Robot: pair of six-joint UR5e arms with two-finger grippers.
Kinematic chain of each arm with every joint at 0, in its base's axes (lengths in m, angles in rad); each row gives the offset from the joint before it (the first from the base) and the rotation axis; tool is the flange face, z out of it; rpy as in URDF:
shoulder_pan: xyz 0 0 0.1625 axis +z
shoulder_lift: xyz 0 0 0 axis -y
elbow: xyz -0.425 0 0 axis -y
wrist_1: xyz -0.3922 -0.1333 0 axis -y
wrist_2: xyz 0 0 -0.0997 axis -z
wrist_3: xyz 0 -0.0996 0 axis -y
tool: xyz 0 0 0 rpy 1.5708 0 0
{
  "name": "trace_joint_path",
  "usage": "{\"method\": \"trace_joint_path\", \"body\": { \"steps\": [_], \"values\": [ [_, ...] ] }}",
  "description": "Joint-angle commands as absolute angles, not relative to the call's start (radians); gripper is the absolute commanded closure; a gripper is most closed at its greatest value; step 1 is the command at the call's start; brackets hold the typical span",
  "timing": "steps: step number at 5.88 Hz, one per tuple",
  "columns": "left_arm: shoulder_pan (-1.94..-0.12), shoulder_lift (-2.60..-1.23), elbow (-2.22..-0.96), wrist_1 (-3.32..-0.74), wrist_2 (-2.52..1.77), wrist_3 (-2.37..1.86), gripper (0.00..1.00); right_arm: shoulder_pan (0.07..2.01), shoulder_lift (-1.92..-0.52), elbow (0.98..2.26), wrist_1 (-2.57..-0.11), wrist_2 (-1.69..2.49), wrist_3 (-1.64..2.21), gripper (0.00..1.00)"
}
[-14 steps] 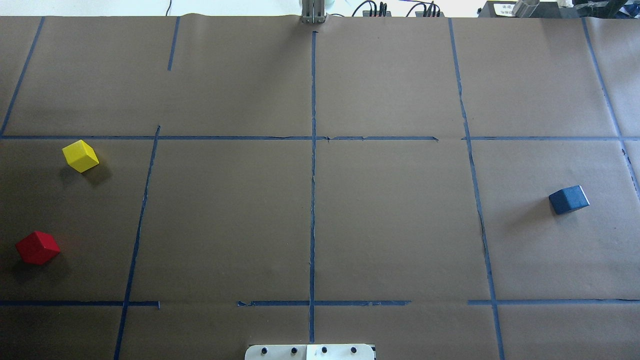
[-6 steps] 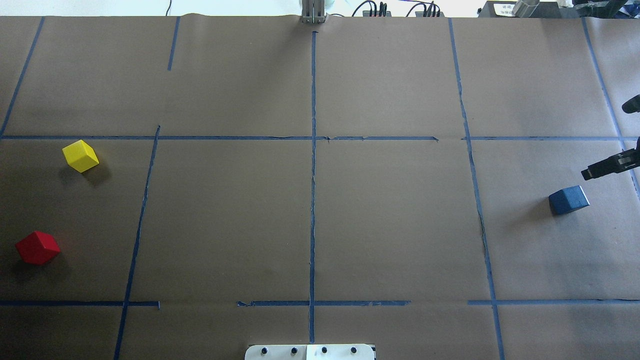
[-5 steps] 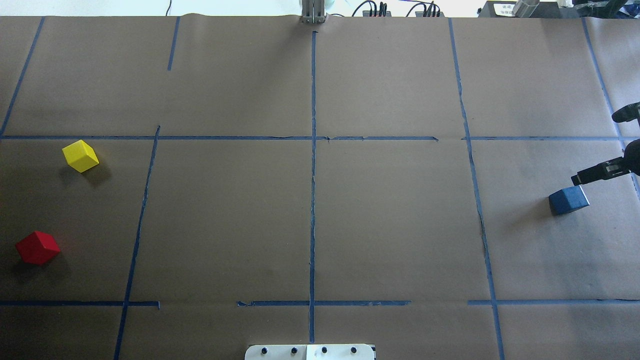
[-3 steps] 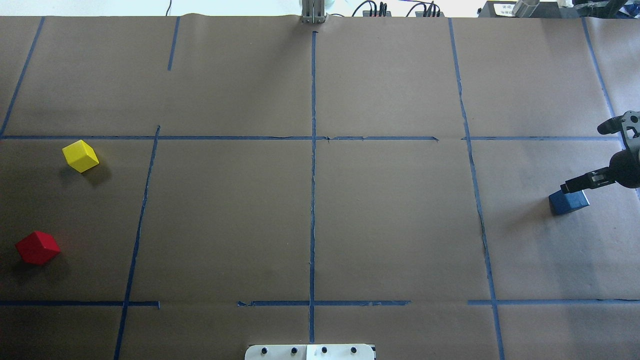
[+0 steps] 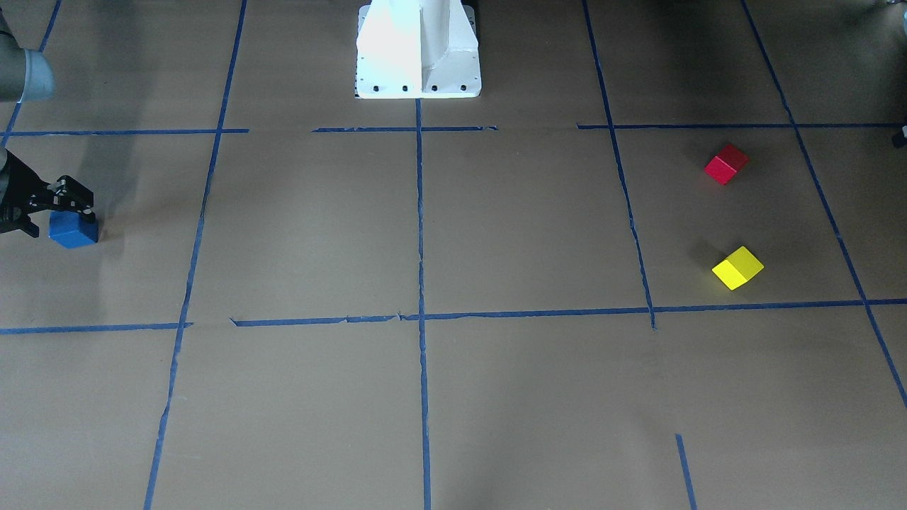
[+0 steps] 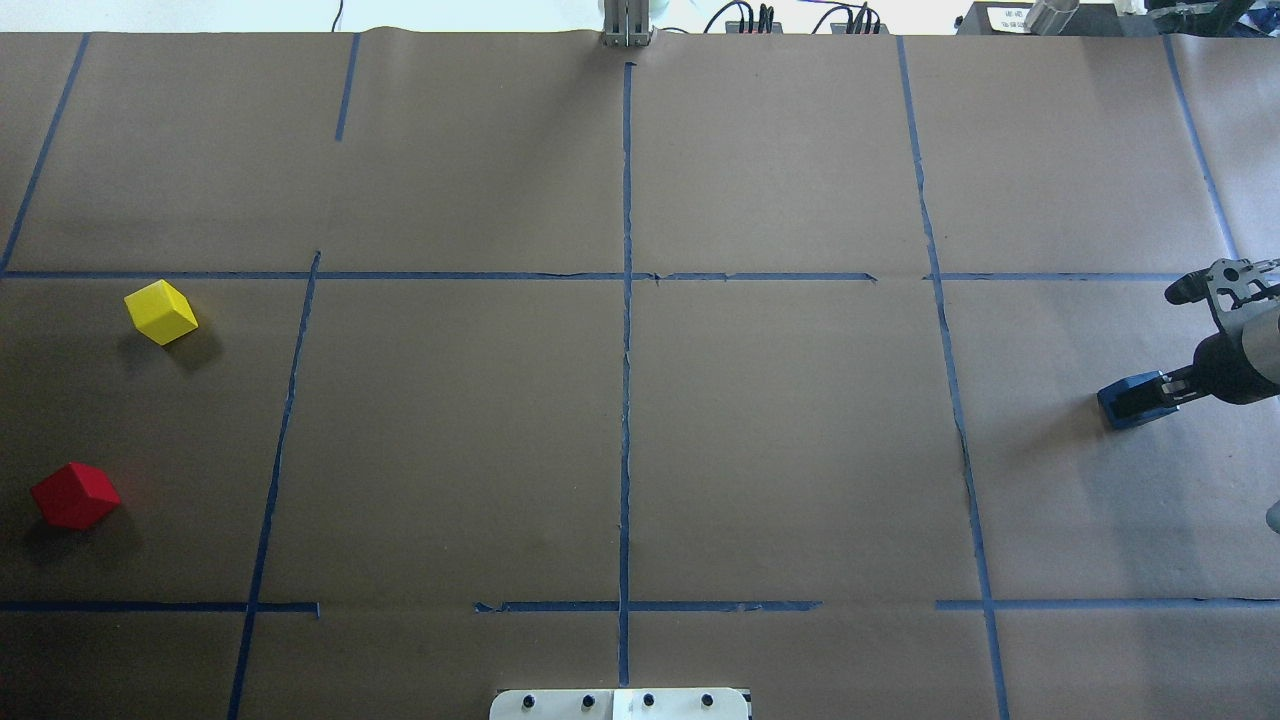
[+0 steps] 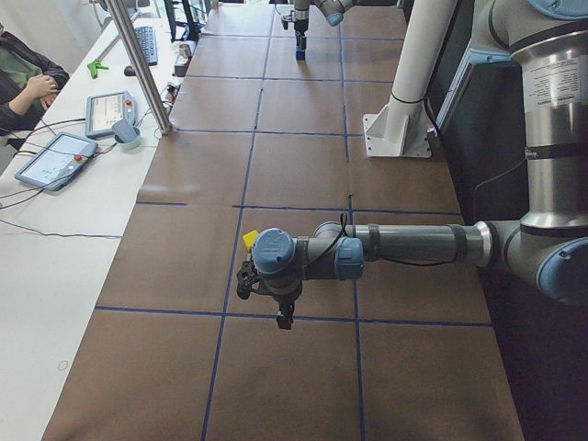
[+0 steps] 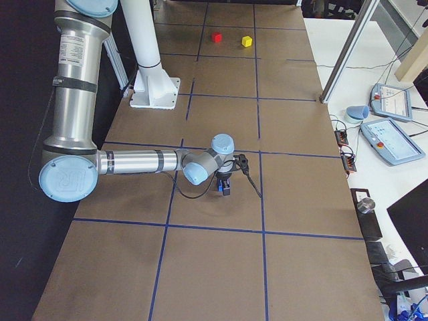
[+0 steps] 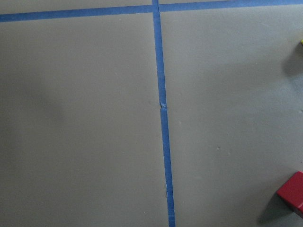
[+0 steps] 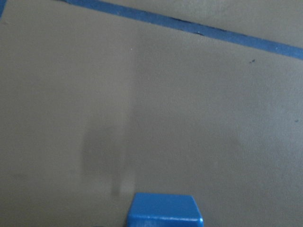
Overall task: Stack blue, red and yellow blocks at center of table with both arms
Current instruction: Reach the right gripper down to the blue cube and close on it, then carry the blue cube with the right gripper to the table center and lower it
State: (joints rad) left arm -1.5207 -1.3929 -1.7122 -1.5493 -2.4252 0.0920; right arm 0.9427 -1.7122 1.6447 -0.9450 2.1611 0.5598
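The right gripper hangs low with its jaws spread, directly over the blue block, which sits on the worktop. Whether a finger touches the block cannot be told. Far across the worktop from it, the left gripper points down, and its jaws are too small to read as spread or closed. Near that gripper lie the yellow block and the red block, apart from each other.

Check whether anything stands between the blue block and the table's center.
Nothing visible does. From the blue block to the table's center there is only bare brown paper and blue tape lines; the red block and yellow block sit on the opposite side.
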Motion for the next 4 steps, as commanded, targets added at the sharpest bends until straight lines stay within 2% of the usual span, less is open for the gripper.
{"method": "trace_joint_path", "body": {
  "steps": [1,2,4],
  "values": [
    [-1.52,-1.393,-1.709,-1.549,-2.425,0.092,0.0,0.931,-1.704,1.64,-0.943,2.158,0.558,0.83],
    [-1.52,-1.393,-1.71,-1.549,-2.425,0.092,0.0,0.933,-1.704,1.647,-0.943,2.158,0.563,0.99],
    [-1.522,-1.393,-1.713,-1.549,-2.427,0.091,0.0,0.931,-1.63,1.754,-1.009,2.164,0.715,1.0]
  ]
}}
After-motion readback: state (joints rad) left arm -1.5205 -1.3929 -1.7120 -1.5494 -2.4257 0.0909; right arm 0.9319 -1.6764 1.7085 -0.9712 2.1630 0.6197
